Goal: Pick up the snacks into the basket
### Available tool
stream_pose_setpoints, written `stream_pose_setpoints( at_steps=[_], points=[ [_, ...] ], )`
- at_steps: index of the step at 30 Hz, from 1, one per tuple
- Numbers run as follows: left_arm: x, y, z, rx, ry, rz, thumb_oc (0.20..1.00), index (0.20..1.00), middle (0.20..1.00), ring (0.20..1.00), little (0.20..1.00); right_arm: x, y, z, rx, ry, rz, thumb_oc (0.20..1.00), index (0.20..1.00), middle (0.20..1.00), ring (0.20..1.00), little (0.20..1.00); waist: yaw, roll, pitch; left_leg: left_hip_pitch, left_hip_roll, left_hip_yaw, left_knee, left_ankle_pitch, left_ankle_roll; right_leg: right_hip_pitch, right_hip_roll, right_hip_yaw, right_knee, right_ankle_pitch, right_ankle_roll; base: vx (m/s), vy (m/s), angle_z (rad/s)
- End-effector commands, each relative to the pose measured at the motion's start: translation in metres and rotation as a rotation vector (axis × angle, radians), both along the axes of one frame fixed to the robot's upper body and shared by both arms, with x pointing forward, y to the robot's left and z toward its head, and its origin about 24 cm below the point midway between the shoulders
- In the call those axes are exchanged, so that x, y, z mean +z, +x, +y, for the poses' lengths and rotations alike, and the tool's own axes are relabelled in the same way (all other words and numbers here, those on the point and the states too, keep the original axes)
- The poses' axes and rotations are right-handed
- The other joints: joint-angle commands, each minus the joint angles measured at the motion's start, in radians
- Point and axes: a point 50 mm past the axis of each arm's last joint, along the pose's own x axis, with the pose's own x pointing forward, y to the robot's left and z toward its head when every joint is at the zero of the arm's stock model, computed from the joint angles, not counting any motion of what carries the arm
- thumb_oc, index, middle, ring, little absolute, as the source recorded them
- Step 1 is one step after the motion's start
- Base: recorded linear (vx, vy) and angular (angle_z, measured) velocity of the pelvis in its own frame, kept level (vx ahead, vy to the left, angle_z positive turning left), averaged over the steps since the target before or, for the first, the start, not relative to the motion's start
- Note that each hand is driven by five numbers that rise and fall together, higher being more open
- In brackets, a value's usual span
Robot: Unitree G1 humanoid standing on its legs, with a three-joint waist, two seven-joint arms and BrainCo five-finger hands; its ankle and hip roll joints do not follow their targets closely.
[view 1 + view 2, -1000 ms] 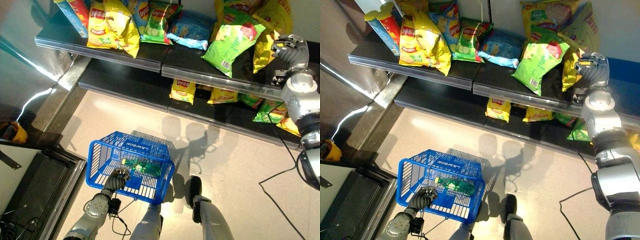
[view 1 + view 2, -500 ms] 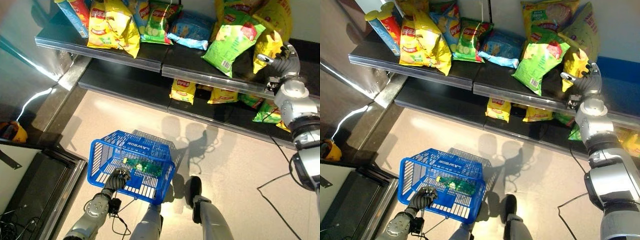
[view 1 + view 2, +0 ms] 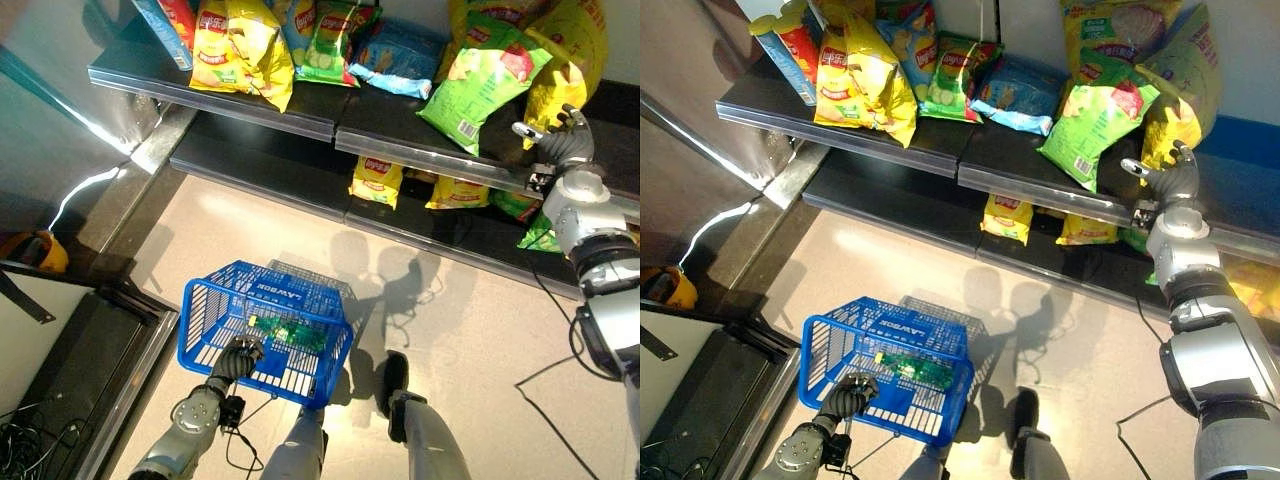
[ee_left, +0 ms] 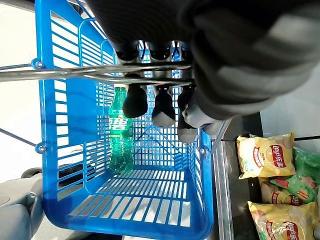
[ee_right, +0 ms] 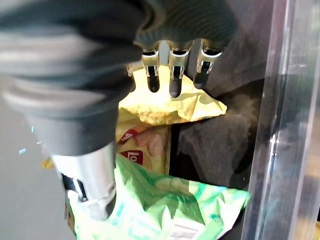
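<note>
The shelf unit (image 3: 300, 115) has two dark tiers against the wall, the upper one crowded with chip bags in yellow, green and blue, the lower one holding smaller yellow bags, all above a pale tiled floor (image 3: 480, 330). Above that floor hangs the blue basket (image 3: 265, 330), carried by the left robot hand (image 3: 237, 358), whose fingers curl round the wire handle (image 4: 100, 70); a green bottle (image 4: 119, 132) lies inside on the slatted bottom. The right robot hand (image 3: 1167, 172) reaches to the upper tier with fingers spread and relaxed, gripping nothing, its fingertips (image 5: 171, 87) just at the crinkled top edge of a yellow chip bag (image 5: 170, 107) that leans beside a green bag (image 3: 478, 82). To take it well, the hand should probably close on the flat sealed edge rather than the puffed middle, then lift clear of the green bag before swinging down to the basket.
</note>
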Motion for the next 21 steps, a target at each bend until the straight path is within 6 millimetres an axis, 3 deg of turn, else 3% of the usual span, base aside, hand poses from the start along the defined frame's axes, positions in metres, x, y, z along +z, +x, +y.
stream_pose_setpoints(
  at_steps=[1, 21],
  points=[
    [0.004, -0.008, 0.005, -0.021, 0.014, -0.03, 0.2, 0.2, 0.2, 0.2, 0.2, 0.031, -0.004, 0.003, 0.02, -0.022, -0.106, 1.0, 1.0, 1.0, 1.0, 1.0, 0.01, -0.001, -0.038, -0.001, 0.049, -0.034, -0.119, 0.079, -0.039, 0.078, -0.041, 0.01, 0.099, -0.208, 0.133, 0.0, -0.046, 0.13],
    [0.003, -0.009, 0.001, -0.039, 0.001, -0.021, 0.2, 0.2, 0.2, 0.2, 0.2, 0.042, -0.006, 0.001, 0.026, -0.01, -0.126, 1.0, 1.0, 1.0, 1.0, 1.0, 0.049, 0.003, -0.037, -0.006, 0.057, -0.089, -0.145, 0.104, -0.056, 0.07, -0.06, -0.059, 0.165, -0.255, 0.119, 0.01, -0.038, 0.12]
  ],
)
